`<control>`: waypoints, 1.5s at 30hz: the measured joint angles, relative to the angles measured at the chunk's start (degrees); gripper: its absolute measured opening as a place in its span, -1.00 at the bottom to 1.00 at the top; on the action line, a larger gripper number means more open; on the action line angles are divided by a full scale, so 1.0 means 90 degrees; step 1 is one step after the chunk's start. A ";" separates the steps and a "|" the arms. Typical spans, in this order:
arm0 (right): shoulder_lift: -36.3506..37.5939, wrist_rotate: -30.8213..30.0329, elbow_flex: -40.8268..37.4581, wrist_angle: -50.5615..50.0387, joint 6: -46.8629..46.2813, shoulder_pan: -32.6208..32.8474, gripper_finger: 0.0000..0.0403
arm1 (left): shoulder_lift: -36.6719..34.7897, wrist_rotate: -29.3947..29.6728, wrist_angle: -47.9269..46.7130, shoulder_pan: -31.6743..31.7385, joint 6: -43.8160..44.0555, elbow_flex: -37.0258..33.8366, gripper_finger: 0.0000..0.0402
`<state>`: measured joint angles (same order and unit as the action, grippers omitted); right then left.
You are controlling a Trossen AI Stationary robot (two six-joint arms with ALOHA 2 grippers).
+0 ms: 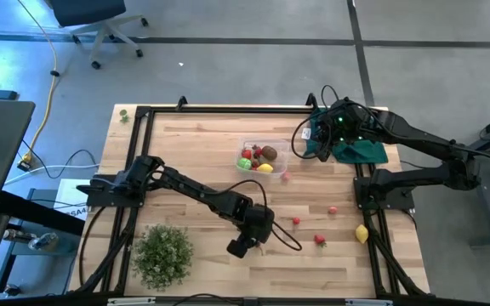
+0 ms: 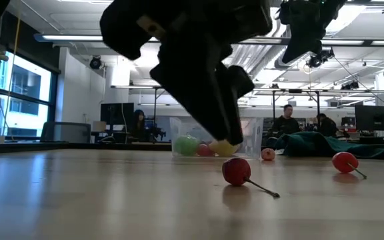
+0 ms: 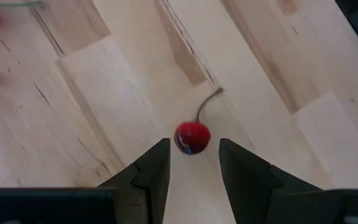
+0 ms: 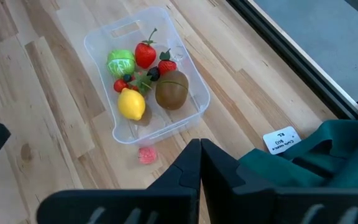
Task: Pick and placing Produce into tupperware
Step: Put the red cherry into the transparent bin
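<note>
The tub point(image 1: 262, 157), clear plastic and shallow, sits on the tabletop point(image 1: 194, 157) toward its far edge, already holding a green ball point(image 4: 121, 62), a strawberry point(image 4: 145, 54), a lemon point(image 4: 131, 103) and a brown kiwi point(image 4: 171, 89). Well away from the tub, toward the near edge, the left gripper point(image 3: 193, 165) hangs low over a small red cherry point(image 3: 192, 137) with a thin curled stem; its fingers point(image 3: 151, 174) stand apart on either side, the cherry just ahead of the tips and not yet between them. Judging from this, the step in hand is the approach to picking the cherry: the next move calls for easing forward and down until the fruit sits squarely between the tips, then closing gently, since a small round fruit could roll or squirt out if pinched off-centre. More loose fruit lies to the right of the cherry: further small red pieces point(image 1: 296, 221) and a second lemon point(image 1: 361, 234) at the table's right rail, plus a pink bit point(image 4: 146, 155) just outside the tub. The right gripper point(image 4: 200, 163) waits to the right of the tub near a dark green cloth point(image 4: 316, 155), fingers pressed together and holding nothing. A bushy green plant point(image 1: 162, 253) stands at the near left corner.
</note>
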<state>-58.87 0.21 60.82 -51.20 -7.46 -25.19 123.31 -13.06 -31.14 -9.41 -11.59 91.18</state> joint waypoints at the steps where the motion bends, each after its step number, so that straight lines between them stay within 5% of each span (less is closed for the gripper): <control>1: 0.0002 0.0000 0.0000 0.0000 0.0000 -0.0002 -1.00 | 0.0048 -0.0005 0.0089 0.0000 -0.0002 0.0011 -0.37; 35: 0.0001 0.0001 0.0007 0.0000 0.0000 -0.0001 -1.00 | 0.0192 -0.0164 0.0400 0.0000 0.0629 0.0014 -0.36; 45: 0.0000 0.0002 0.0007 0.0000 0.0000 -0.0001 -1.00 | 0.0204 -0.0050 0.0303 -0.0040 0.0603 0.0017 -0.10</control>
<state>-58.87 0.22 60.88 -51.20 -7.46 -25.20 125.15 -13.51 -28.41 -9.77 -6.16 91.33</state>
